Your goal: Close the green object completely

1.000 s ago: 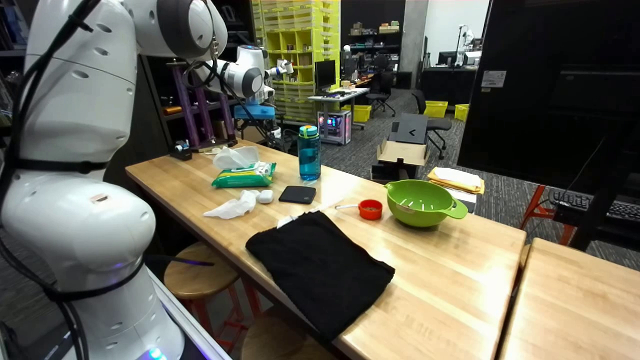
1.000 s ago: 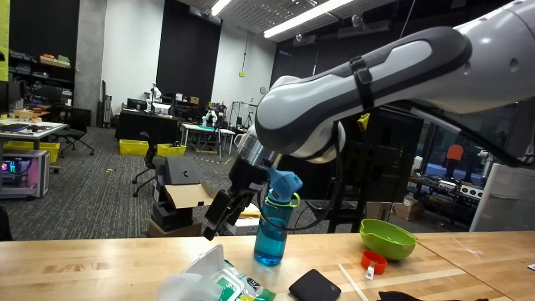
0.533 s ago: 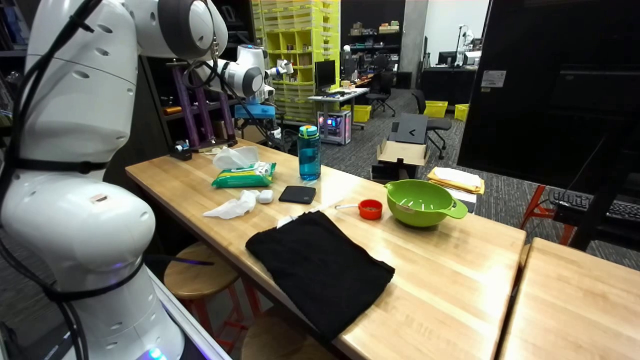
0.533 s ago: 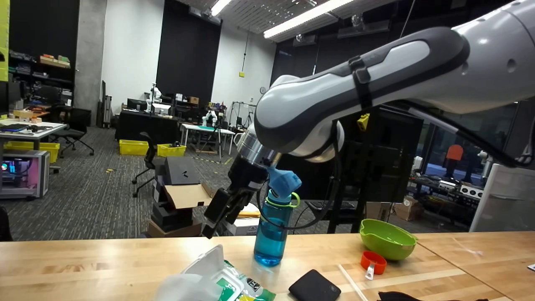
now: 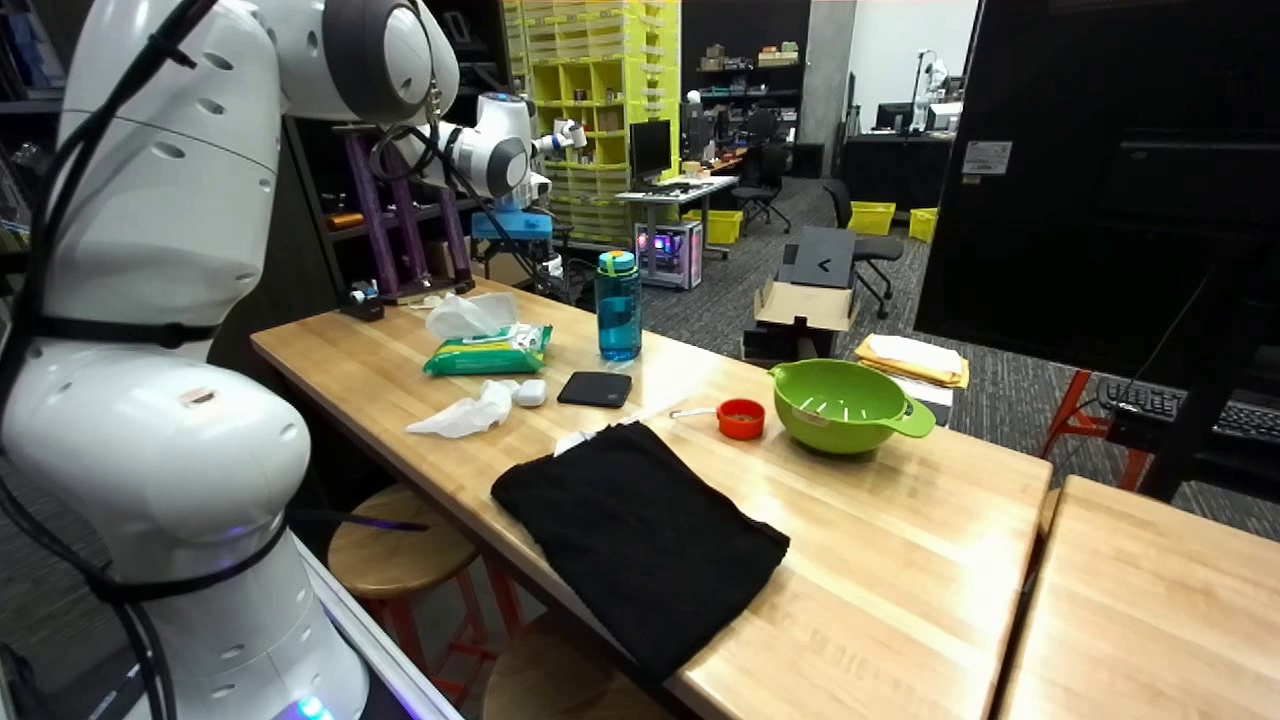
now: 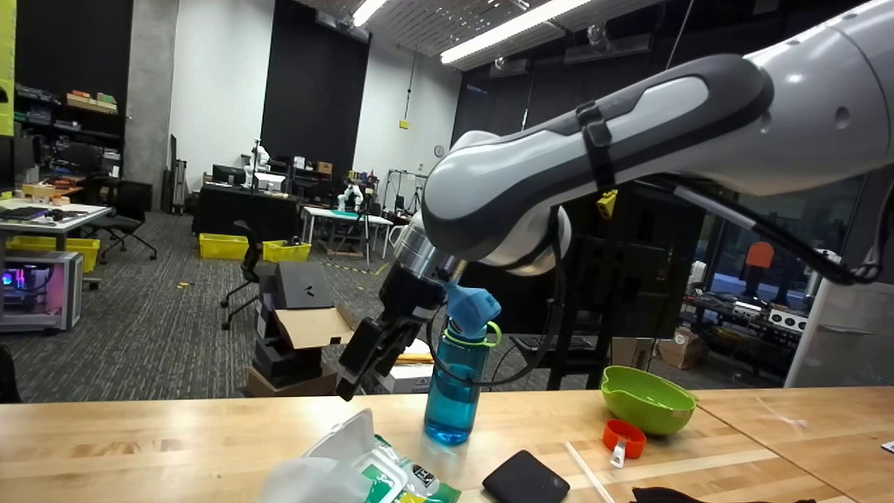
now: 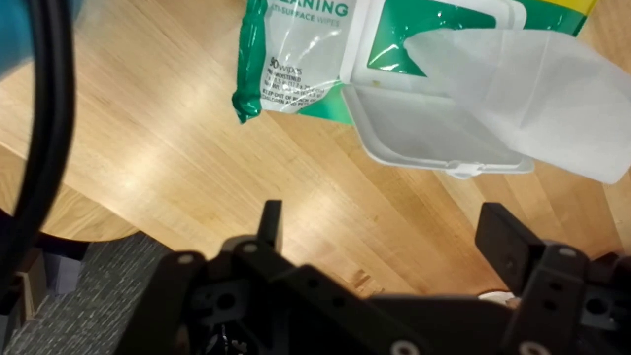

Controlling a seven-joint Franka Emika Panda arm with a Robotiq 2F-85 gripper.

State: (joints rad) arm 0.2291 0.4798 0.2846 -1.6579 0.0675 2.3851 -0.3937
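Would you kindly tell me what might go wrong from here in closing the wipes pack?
The wipe sticking out at the open lid could get caught and stop it shutting fully. The pack looks soft, so it might slide or crumple under a push. The bottle stands near the pack, so a sideways swing of the pincer may knock it.
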